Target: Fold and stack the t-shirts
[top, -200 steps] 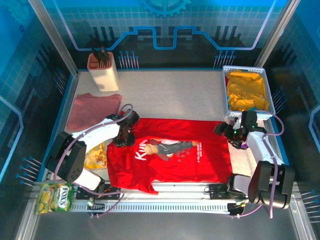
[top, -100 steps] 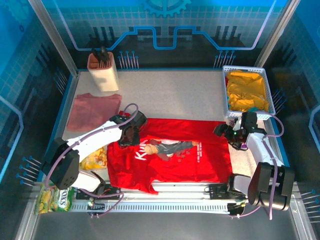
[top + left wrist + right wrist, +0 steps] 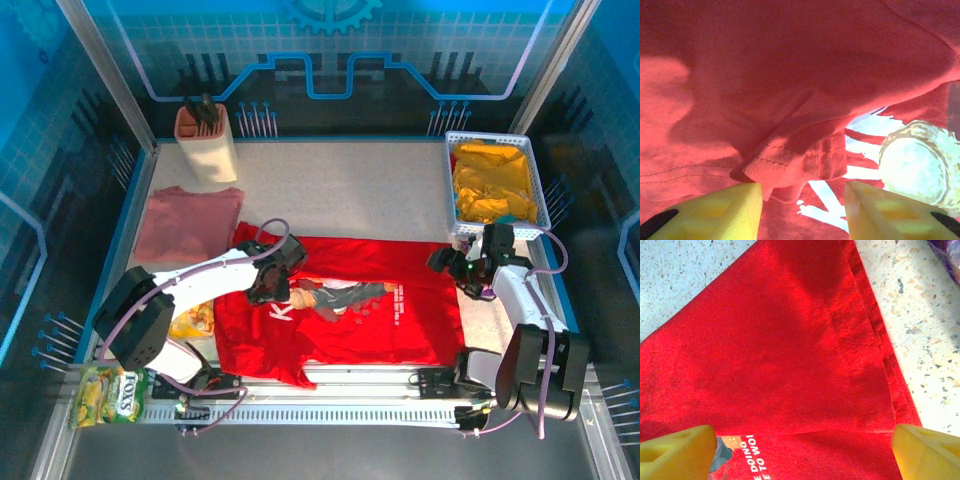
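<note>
The bright red t-shirt [image 3: 370,325] lies flat at the table's near middle, cartoon print and white lettering up. Its left part is folded over onto the lettering. My left gripper [image 3: 270,285] hovers over that fold. In the left wrist view its jaws [image 3: 802,192] stand apart, with the ribbed red hem [image 3: 772,162] just ahead of them and not pinched. My right gripper [image 3: 455,265] sits at the shirt's far right corner, wide open [image 3: 802,435] over a folded-over red corner [image 3: 790,355]. The dusty-pink t-shirt [image 3: 188,222] lies folded at the left.
A white basket [image 3: 449,180] holding yellow cloth [image 3: 492,180] stands at the back right. A white and orange holder [image 3: 207,145] with dark tools stands at the back left. A yellow snack bag [image 3: 190,318] and a green one [image 3: 108,393] lie near the left arm's base.
My left gripper has moved right and toward the near edge, over the shirt without dragging it, and its jaws have opened. The right arm has not moved.
</note>
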`<state>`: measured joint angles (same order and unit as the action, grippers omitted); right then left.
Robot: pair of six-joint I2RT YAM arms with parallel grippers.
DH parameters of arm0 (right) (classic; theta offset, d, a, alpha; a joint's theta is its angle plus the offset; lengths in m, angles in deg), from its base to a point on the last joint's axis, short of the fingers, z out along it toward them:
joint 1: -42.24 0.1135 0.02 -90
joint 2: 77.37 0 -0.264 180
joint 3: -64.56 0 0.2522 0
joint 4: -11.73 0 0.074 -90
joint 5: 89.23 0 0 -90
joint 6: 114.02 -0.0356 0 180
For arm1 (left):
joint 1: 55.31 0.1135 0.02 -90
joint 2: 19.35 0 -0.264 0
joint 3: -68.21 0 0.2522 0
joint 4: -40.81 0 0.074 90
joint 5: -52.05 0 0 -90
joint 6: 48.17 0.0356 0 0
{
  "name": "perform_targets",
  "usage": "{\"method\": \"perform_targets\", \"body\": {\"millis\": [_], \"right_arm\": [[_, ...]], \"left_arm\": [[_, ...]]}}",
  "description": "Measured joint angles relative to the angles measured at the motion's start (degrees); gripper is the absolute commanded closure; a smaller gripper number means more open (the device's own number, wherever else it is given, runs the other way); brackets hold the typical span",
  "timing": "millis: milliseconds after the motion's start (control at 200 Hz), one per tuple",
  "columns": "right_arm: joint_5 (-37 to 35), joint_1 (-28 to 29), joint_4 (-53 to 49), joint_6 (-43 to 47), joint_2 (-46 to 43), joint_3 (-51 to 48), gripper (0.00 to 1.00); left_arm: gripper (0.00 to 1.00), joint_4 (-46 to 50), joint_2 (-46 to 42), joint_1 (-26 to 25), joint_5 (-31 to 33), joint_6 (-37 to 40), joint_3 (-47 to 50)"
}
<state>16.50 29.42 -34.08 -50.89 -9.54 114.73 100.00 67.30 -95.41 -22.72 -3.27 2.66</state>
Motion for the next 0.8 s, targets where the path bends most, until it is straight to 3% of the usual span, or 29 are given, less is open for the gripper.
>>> {"method": "perform_targets", "body": {"millis": [330, 520, 665, 801], "right_arm": [[-0.02, 0.0, 0.0, 0.02, 0.04, 0.0, 0.09], [-0.02, 0.0, 0.0, 0.02, 0.17, 0.0, 0.09], [-0.07, 0.0, -0.04, 0.24, 0.76, 0.0, 0.09], [-0.26, 0.0, -0.04, 0.26, 0.81, 0.0, 0.09]], "left_arm": [[0.67, -0.94, 2.1, -0.22, 0.52, 0.04, -0.09], [0.82, -1.97, 2.1, -0.5, 0.79, 0.09, -0.11], [1.0, -2.51, 2.1, -0.7, 1.07, -0.13, -0.13], [1.0, -2.93, 2.1, -1.09, 0.76, 0.24, -0.13]]}}
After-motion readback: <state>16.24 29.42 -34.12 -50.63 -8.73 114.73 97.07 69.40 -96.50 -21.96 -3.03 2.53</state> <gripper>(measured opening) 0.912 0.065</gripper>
